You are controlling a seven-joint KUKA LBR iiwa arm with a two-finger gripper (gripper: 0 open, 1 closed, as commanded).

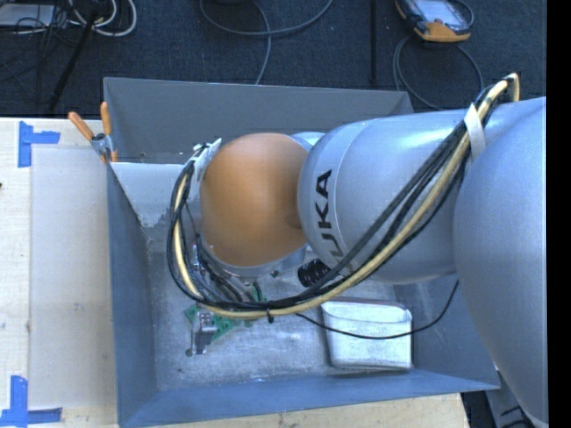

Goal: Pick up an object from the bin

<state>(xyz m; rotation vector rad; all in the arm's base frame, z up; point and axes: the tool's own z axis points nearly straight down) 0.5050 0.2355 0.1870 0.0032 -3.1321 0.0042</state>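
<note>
My gripper [199,335] reaches down to the bin floor at the front left, just below the arm's orange dome. A small green thing [231,322] lies right beside it, partly hidden under the cables; whether it is held cannot be made out. To the right, near the bin's front wall, a white flat rectangular block [369,333] lies on the floor, well apart from the gripper.
The arm and its orange dome hang over the middle and back of the bin and hide what lies below. Looping yellow and black cables hang around the wrist. Bare floor shows at the front left corner.
</note>
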